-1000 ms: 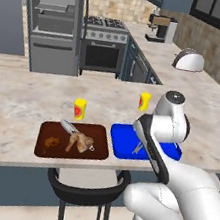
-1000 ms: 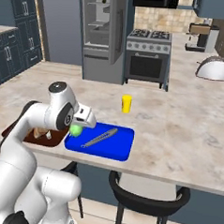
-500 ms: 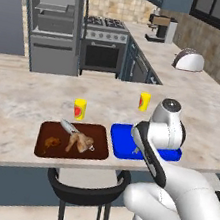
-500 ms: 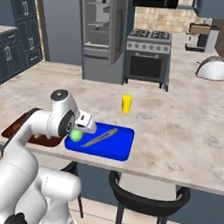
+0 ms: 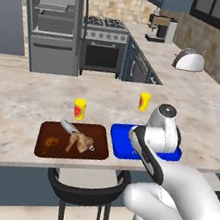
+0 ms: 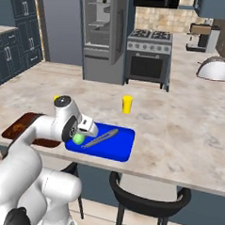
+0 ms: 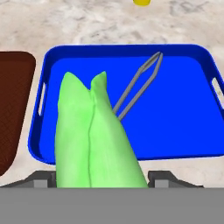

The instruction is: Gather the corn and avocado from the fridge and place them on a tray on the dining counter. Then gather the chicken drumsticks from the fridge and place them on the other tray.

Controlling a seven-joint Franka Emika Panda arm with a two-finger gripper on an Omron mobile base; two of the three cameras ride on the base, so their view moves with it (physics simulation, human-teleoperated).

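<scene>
1. Corn, a long green-husked ear [image 7: 94, 135], sits between the two dark finger tips of the gripper [image 7: 100, 177], which stands fairly wide and is clamped on its thick end; the ear points out over the glossy blue rectangular tray [image 7: 175, 127].
2. Metal tongs [image 7: 138, 85] lie slantwise on that blue tray, just beside the corn's tip; whether the two touch is hard to tell.
3. To one side lies a dark brown tray [image 5: 52, 133] holding browned chicken drumsticks [image 5: 79, 141]; a second metal utensil [image 5: 69, 126] lies by them.
4. Both trays rest near the front edge of the beige marble dining counter [image 6: 179, 132], with two small yellow cups [image 5: 79, 109] [image 5: 144, 101] standing behind them.
5. Beyond stand a steel stove [image 6: 147, 55], an open grey fridge [image 5: 51, 16] and a coffee machine [image 5: 163, 28].
6. The white arm [image 6: 62, 123] bends low over the blue tray's near left corner, wrist turned downward.
</scene>
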